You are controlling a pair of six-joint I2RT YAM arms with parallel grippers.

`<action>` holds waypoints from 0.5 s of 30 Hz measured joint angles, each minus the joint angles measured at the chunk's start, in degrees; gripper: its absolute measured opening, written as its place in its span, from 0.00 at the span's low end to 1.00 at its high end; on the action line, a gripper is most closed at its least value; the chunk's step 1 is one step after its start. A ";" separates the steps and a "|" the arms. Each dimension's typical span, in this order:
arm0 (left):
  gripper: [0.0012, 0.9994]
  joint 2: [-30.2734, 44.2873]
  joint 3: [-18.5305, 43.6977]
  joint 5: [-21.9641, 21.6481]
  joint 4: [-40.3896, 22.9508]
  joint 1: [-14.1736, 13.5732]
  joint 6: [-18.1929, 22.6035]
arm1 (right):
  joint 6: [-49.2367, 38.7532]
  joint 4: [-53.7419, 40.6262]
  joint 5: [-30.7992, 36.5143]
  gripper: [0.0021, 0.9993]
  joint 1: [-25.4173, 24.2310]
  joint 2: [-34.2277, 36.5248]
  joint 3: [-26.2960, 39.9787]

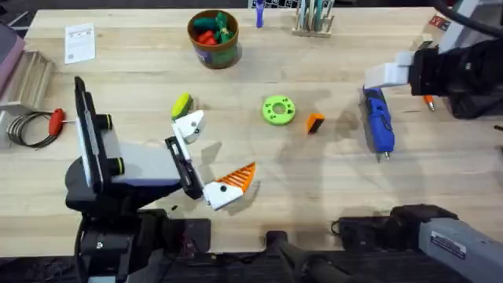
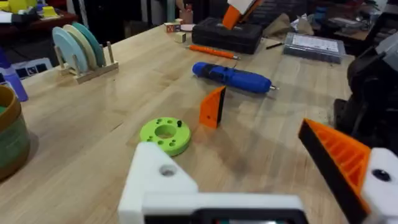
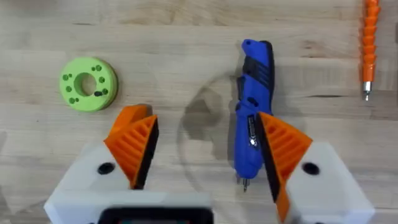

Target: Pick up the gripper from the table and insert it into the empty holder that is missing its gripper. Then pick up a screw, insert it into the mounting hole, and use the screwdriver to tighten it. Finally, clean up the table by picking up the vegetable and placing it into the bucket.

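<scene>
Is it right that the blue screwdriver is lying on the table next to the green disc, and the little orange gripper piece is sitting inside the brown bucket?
Not quite. The orange gripper piece lies on the table between the green disc and the blue screwdriver, not inside the brown bucket. The overhead view shows this.

No text, brand or number can be read anywhere. A white printed card lies at the far left of the table in the overhead view, with dark print and a small square mark on it, too small to make out. A white label sits on the dark arm at the lower right, its lettering equally unreadable. A red-and-white tag at the far right edge shows no legible characters.
</scene>
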 joint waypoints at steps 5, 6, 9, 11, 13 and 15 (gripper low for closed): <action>0.99 -0.01 0.00 0.00 0.00 0.00 0.00 | -0.02 0.00 0.00 0.93 0.00 0.00 0.00; 0.99 -0.01 0.00 0.00 0.01 0.00 -0.02 | 0.00 0.00 0.00 0.93 0.00 0.00 0.00; 0.99 0.00 0.00 0.00 0.00 0.00 0.00 | -0.01 0.00 0.00 0.93 0.00 0.00 0.00; 0.99 -0.02 0.00 0.00 0.00 0.00 -0.01 | -0.01 -0.01 0.00 0.93 0.00 0.00 0.00; 0.99 -0.02 0.00 0.00 0.00 0.00 -0.02 | 0.00 -0.11 0.00 0.93 0.00 0.00 0.00; 0.99 -0.02 0.00 0.00 0.00 0.00 -0.01 | 0.00 -0.86 0.00 0.93 0.00 0.00 0.00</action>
